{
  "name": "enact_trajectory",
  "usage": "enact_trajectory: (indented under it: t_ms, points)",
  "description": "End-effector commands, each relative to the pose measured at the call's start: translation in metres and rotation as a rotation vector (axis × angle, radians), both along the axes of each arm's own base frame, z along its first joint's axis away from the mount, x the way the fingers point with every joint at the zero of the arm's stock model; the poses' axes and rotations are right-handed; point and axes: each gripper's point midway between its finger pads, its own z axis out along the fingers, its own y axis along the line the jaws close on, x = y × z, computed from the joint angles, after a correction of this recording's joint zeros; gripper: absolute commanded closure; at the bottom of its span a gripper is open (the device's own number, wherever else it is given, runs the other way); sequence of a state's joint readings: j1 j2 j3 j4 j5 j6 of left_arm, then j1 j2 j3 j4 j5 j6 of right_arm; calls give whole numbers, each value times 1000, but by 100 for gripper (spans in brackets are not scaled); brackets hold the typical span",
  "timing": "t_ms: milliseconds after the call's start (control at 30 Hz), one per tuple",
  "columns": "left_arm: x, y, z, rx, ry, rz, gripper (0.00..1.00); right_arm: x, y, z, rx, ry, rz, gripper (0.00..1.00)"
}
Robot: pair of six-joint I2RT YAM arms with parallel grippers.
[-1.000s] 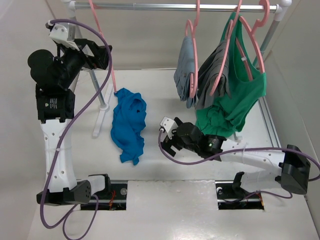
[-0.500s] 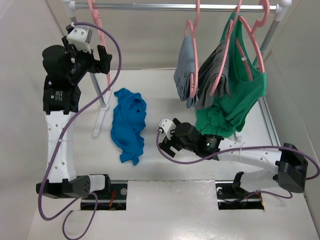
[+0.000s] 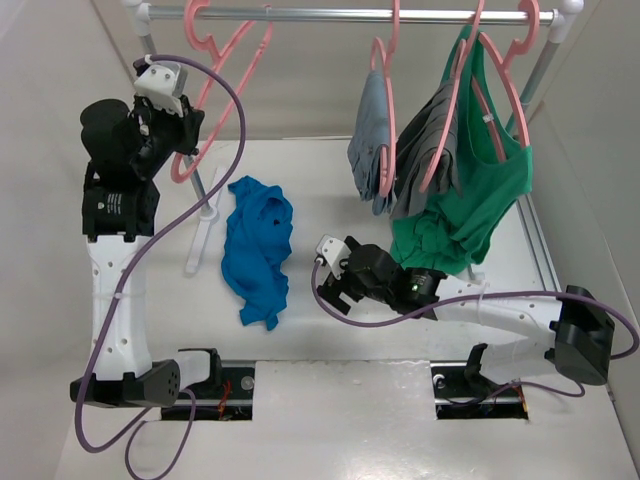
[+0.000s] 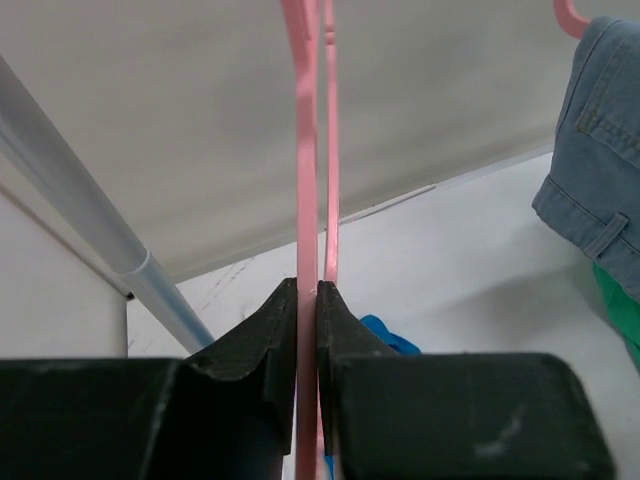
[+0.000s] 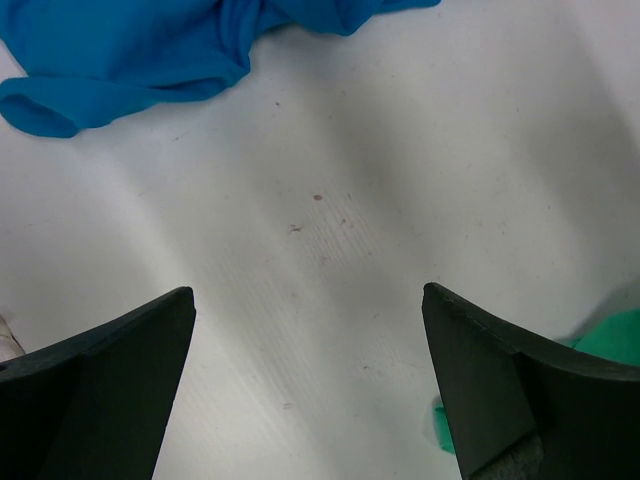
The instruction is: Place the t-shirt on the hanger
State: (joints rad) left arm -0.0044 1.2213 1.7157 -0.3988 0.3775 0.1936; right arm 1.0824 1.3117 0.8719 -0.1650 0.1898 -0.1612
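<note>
I am gripping the hanger [image 4: 303,150] in the left pincer [image 4: 308,295], aiming to lift it off the rail [image 3: 400,14] above; right pincer [image 5: 307,292] standing open.

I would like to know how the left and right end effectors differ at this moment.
The left end effector is shut on the pink hanger; the right end effector is open and holds nothing. The left one is high up by the rail; the right one is low over the table, beside the blue t-shirt. Both are black.
</note>
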Motion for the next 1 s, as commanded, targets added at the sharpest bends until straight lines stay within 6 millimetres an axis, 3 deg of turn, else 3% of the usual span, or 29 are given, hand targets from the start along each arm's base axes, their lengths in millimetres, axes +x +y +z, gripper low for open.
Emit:
enact_trajectory:
  t_ms: [0,233,533,900,967]
  points:
    - [-8,-5,6,-1,-29,-29,100,1,14,24,59,-20,14,0]
    - [-10,-9,16,-9,-82,-52,100,1,12,23,46,-21,19,0]
    - [-31,-4,62,36,-274,-28,100,1,16,36,67,-36,31,0]
    - [-46,-4,67,36,-310,-27,100,3,19,45,79,-51,36,0]
    - [-54,-2,56,45,-296,-17,100,3,18,48,87,-55,36,0]
